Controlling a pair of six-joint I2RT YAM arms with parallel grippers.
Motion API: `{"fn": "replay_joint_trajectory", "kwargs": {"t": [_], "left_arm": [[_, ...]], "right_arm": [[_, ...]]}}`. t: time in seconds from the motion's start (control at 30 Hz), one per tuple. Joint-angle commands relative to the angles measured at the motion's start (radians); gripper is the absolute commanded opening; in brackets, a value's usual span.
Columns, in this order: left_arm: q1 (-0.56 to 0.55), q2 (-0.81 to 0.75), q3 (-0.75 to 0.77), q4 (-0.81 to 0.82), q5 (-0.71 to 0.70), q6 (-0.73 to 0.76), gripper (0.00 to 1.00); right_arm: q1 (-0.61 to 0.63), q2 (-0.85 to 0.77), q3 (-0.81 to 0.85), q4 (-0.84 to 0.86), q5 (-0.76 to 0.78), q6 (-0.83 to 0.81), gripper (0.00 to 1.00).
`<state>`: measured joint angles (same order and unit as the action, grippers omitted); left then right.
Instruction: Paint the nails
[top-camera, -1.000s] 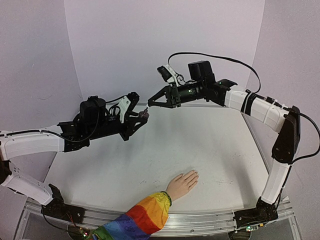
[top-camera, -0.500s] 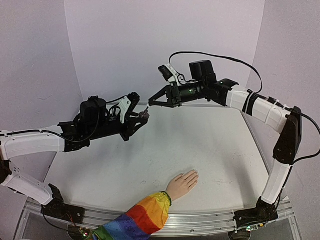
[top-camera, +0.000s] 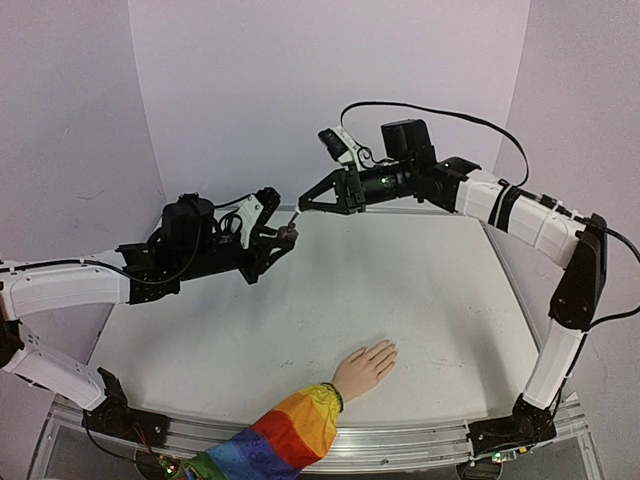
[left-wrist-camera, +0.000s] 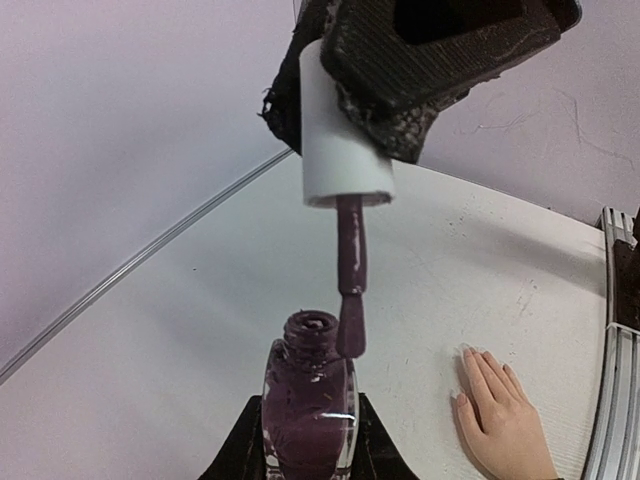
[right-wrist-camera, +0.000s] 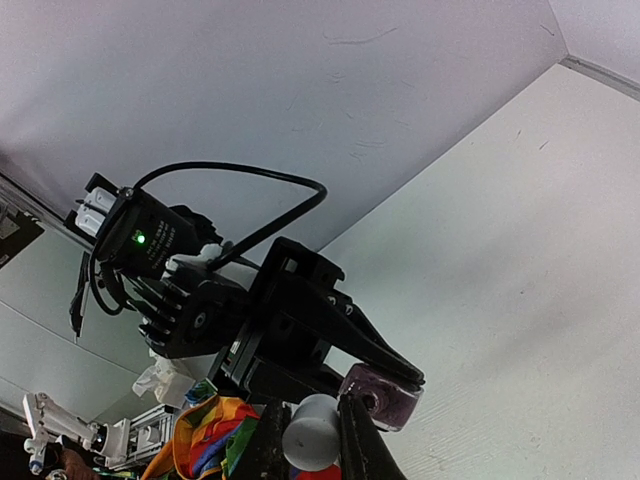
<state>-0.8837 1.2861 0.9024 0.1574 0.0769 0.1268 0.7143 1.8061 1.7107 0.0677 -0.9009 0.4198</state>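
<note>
Two shut grips, high over the far side of the table (top-camera: 440, 300). Clamps the polish bottle (left-wrist-camera: 308, 400) upright in the left gripper (top-camera: 284, 233). Pinches the white cap (left-wrist-camera: 340, 150) in the right gripper (top-camera: 302, 207), with the loaded brush (left-wrist-camera: 351, 310) hanging just outside the bottle's open neck, tip beside the rim. Leaves the nails (left-wrist-camera: 468, 354) unreached, on the mannequin hand (top-camera: 366, 367) lying flat at the near edge, well apart from the brush, below it and toward the bases, slightly to the right side. Points fingers up-table and rightward. Probably calls for the brush-holding right arm to swing down and back, meeting the fingertips along that axis. Shows no purple polish on the nails.
</note>
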Motion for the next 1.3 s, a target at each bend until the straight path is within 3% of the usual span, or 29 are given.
{"fn": "replay_joint_trajectory", "kwargs": {"t": [0.0, 0.27, 0.6, 0.9, 1.03, 1.27], "left_arm": [[-0.003, -0.01, 0.03, 0.044, -0.012, -0.002, 0.0], [-0.003, -0.02, 0.001, 0.044, -0.067, -0.007, 0.0], [0.017, -0.037, 0.013, 0.044, -0.08, -0.068, 0.0], [0.062, -0.041, 0.068, 0.042, 0.12, -0.108, 0.0], [0.069, -0.046, 0.085, 0.044, 0.162, -0.09, 0.0], [0.075, -0.074, 0.075, 0.041, 0.192, -0.117, 0.0]], "right_arm": [[0.004, -0.071, -0.014, 0.036, -0.006, -0.005, 0.0], [-0.046, -0.201, -0.171, 0.034, 0.037, -0.046, 0.0], [-0.067, -0.577, -0.661, -0.059, 0.244, -0.103, 0.0], [-0.06, -0.79, -0.999, -0.172, 0.429, -0.011, 0.0], [-0.056, -0.825, -1.07, -0.182, 0.535, 0.026, 0.0], [0.004, -0.752, -1.099, -0.137, 0.637, 0.084, 0.0]]}}
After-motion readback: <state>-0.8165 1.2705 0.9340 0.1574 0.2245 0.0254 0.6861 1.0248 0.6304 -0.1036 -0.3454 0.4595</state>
